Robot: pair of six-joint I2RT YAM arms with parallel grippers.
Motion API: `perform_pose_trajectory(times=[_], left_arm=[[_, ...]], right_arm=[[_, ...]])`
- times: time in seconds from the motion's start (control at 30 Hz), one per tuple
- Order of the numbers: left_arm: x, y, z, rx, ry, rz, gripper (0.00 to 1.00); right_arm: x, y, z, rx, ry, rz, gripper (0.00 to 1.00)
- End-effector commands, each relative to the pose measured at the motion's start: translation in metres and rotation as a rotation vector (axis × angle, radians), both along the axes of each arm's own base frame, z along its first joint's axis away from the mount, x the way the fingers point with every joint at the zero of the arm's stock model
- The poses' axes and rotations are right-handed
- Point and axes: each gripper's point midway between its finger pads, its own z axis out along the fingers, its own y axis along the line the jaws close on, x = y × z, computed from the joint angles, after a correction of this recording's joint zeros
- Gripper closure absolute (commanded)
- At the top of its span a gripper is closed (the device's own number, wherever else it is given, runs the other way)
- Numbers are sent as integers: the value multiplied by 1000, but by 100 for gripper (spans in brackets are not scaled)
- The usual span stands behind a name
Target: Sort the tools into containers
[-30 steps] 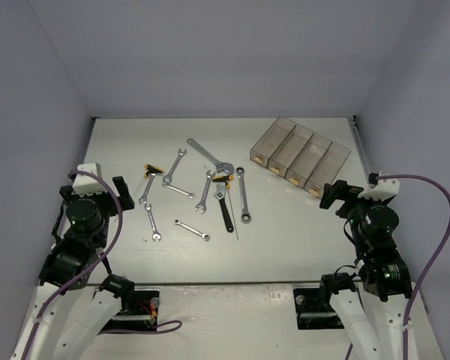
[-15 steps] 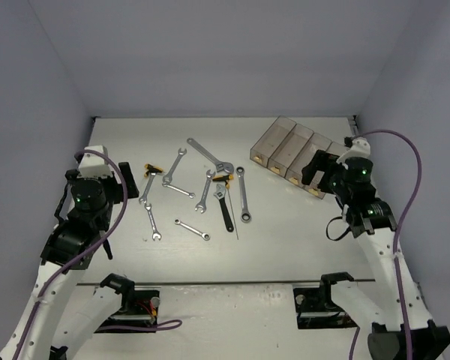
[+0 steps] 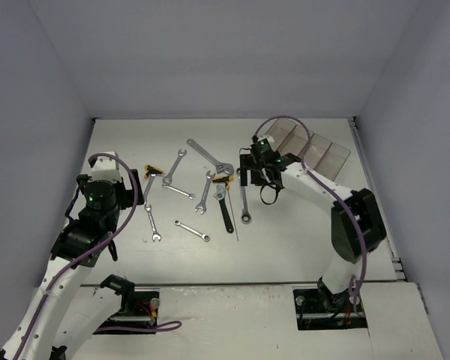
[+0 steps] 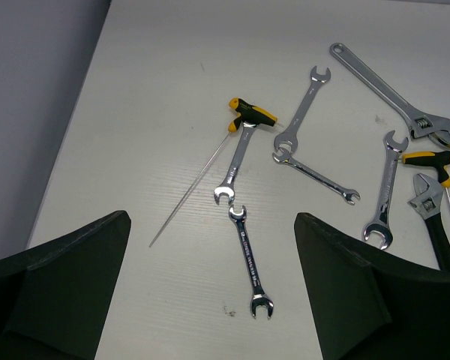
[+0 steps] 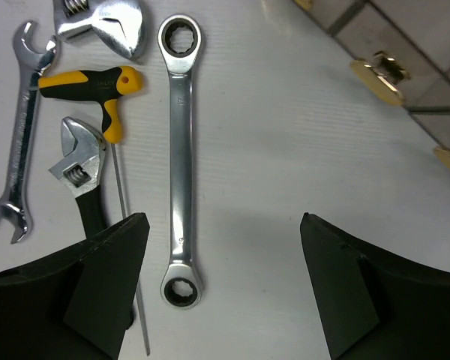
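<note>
The left gripper hangs over the table. Its fingers are wide apart and hold nothing. A small wrench lies flat between them, pointing to 12 o'clock. Its top end almost touches a second wrench, and the thin rod of a driver lies near, at 10 o'clock. If this gripper comes down a bit off, a finger could bump those two and push them around.

All the tools lie on the table, in the middle and toward 10 o'clock. None is in a bin yet.

The right gripper is over a ring wrench. Its fingers are open too and hold nothing. The ring wrench is not in the middle. It lies closer to the finger at 9 o'clock. Just beside that finger are the rod of a second driver and a black wrench. That finger could land on the rod, or drag it along when the fingers close.

The ring wrench is flat, thin and shiny, so the fingers could slip off it. It is also long. Grabbed near one end, it would likely tip and swing.

The bins sit at 2 o'clock from this gripper. They are narrow, so a swinging wrench could hit a wall and fall outside.
</note>
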Motion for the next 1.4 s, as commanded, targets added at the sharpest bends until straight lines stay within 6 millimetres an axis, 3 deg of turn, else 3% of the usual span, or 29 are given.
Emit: perform_pose_trajectory(times=[0.0, 0.2, 0.67, 0.8, 0.97, 1.0, 1.1, 1.37], left_arm=[[8, -8, 16, -20, -62, -28, 12], [8, -13, 15, -30, -61, -50, 11], [7, -16, 16, -33, -62, -67, 12], [7, -15, 15, -30, -63, -64, 12], [7, -13, 15, -24, -62, -56, 12], [7, -13, 15, -23, -63, -54, 12], [7, -14, 15, -25, -62, -60, 12], [8, -14, 14, -24, -59, -59, 12]], right_arm=[[14, 23, -10, -29, 7, 27, 21], [16, 44, -43, -84, 64, 100, 24], [12, 37, -90, -154, 148, 87, 46], [10, 37, -99, -148, 176, 87, 62], [1, 36, -115, -114, 239, 74, 97], [0, 34, -116, -110, 244, 68, 100], [4, 30, -105, -106, 217, 41, 100], [29, 25, -21, -42, 12, -55, 100]])
